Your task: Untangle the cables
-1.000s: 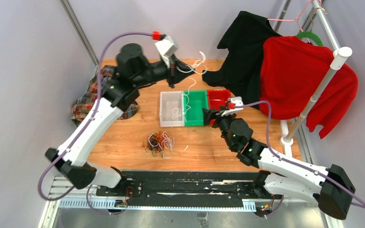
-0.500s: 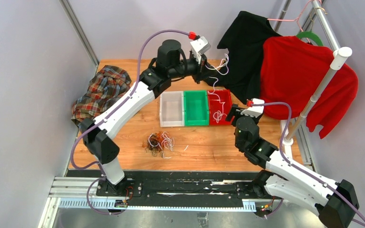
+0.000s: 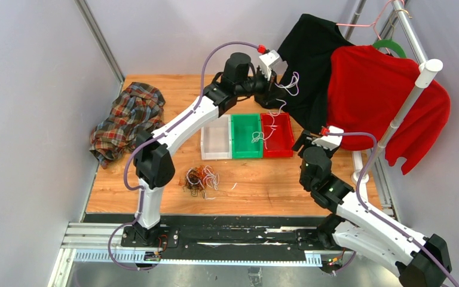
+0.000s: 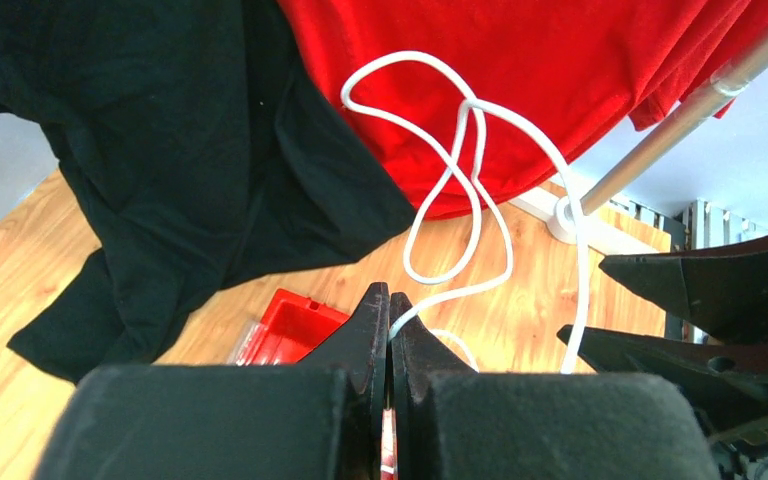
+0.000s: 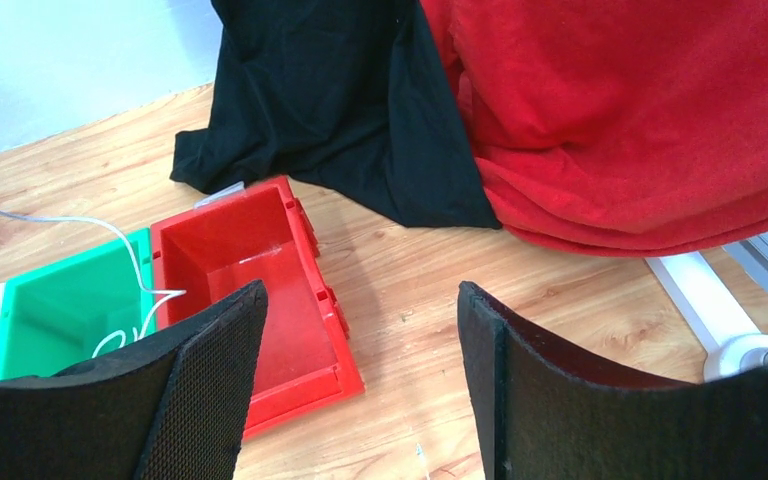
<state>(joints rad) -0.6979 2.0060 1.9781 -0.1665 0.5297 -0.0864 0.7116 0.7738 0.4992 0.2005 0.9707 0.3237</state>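
My left gripper (image 3: 270, 95) is raised over the back of the table, shut on a white cable (image 4: 480, 190) that loops in front of it. The white cable (image 3: 267, 130) hangs down from it across the red bin (image 3: 278, 135) and the green bin (image 3: 245, 136). Its lower end also shows in the right wrist view (image 5: 110, 228) over the green bin (image 5: 60, 300). A tangle of black, orange and white cables (image 3: 199, 179) lies on the table in front of the bins. My right gripper (image 5: 360, 320) is open and empty, near the red bin (image 5: 260, 270).
A clear bin (image 3: 215, 137) stands left of the green one. A plaid cloth (image 3: 125, 116) lies at the table's left edge. A black garment (image 3: 311, 60) and a red garment (image 3: 382, 95) hang from a rack with a white pole (image 3: 403, 110) at the right.
My left arm has swung to the right, carrying the white cable from the clear bin across to the red bin. My right gripper has drawn back to the right, away from the bins.
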